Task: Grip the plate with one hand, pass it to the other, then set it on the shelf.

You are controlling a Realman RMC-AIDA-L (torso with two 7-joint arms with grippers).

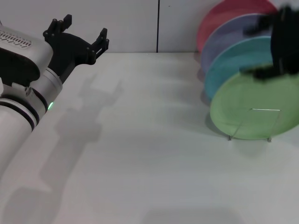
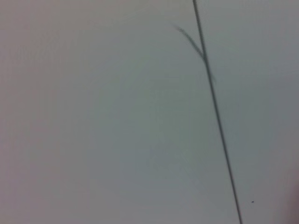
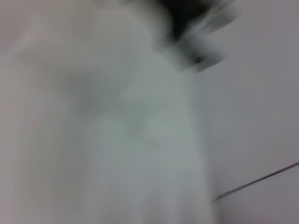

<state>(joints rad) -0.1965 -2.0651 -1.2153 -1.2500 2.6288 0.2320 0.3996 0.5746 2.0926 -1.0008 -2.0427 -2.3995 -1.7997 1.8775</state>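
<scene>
Right gripper [image 1: 275, 46] at 2 o'clock above racked plate [image 1: 254, 109], grip indiscernible; left gripper [image 1: 79, 35], 10 o'clock, spread empty. Shelf [image 1: 250, 135] loaded; placement apparently done.

From my remote station, the desk [image 1: 140, 154] carried the shelf [image 1: 254, 126] at its right side, before the back wall [image 1: 131, 23]. The plate [image 1: 254, 109] stood on edge in the shelf's foremost slot; three further plates [image 1: 233, 60] stood behind it, one behind another, toward the wall. The right hand [image 1: 280, 42] was above the plate's upper edge. The left hand [image 1: 79, 35] was at far left, well apart from the shelf.
</scene>
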